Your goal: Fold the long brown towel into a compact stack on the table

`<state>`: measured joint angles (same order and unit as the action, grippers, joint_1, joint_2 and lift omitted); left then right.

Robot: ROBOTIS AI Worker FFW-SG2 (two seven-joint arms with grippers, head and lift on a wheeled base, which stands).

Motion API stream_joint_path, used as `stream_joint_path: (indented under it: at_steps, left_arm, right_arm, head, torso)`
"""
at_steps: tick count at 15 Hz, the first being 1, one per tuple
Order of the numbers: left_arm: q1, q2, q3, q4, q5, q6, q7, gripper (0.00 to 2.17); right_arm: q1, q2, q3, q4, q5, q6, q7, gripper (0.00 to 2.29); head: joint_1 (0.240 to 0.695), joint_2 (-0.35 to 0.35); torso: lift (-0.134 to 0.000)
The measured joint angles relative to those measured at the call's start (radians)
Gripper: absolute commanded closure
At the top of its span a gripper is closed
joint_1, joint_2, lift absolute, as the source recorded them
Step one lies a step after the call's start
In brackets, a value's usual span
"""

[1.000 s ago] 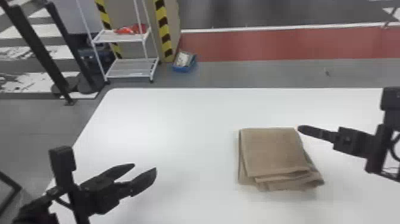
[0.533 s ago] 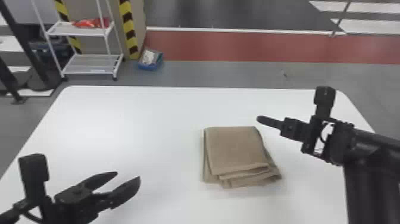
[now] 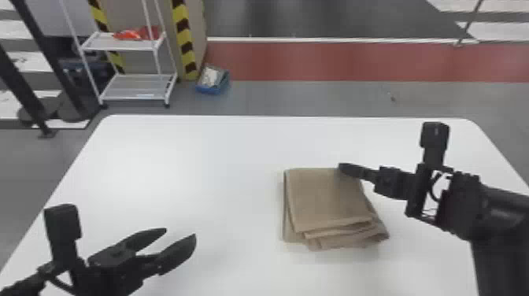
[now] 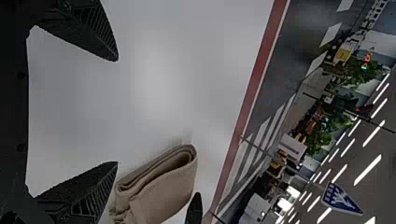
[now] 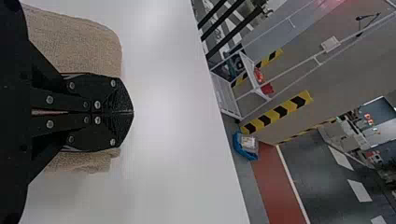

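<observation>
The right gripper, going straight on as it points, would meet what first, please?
The way ahead of the right gripper looks free over the table, though its height is unclear.

- I see a plain brown, folded cloth towel [image 3: 326, 200].
- My flat, smooth counter [image 3: 196, 177] is plain white.
- My two-fingered left gripper [image 3: 180, 233] and right gripper [image 3: 341, 168] are black.
- I get slanted yellow-and-black stripes on the tall edge strip [image 3: 182, 35], dull red on the long floor band [image 3: 315, 61].
</observation>
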<state>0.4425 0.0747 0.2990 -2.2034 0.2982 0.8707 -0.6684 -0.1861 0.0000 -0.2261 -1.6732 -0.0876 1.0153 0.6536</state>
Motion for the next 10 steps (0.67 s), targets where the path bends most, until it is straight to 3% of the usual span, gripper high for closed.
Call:
stream_joint_path:
  at_steps: [6, 9, 10]
  left_arm:
    - [0.001, 0.009, 0.01, 0.016, 0.002, -0.001, -0.005, 0.09]
    - [0.001, 0.01, 0.017, 0.02, 0.006, -0.003, -0.005, 0.09]
    - [0.001, 0.009, 0.017, 0.02, 0.007, -0.003, -0.005, 0.09]
  right_arm:
    - [-0.032, 0.0, 0.036, 0.166, 0.098, -0.114, -0.011, 1.95]
    - [0.004, 0.0, 0.0, 0.064, -0.035, -0.099, 0.006, 1.94]
    - [0.029, 0.0, -0.014, -0.011, -0.091, -0.067, 0.03, 1.68]
  head:
    - [0.695, 0.036]
    - [0.695, 0.049]
    - [0.695, 0.054]
  torso:
    - [-0.124]
    - [-0.124]
    - [-0.124]
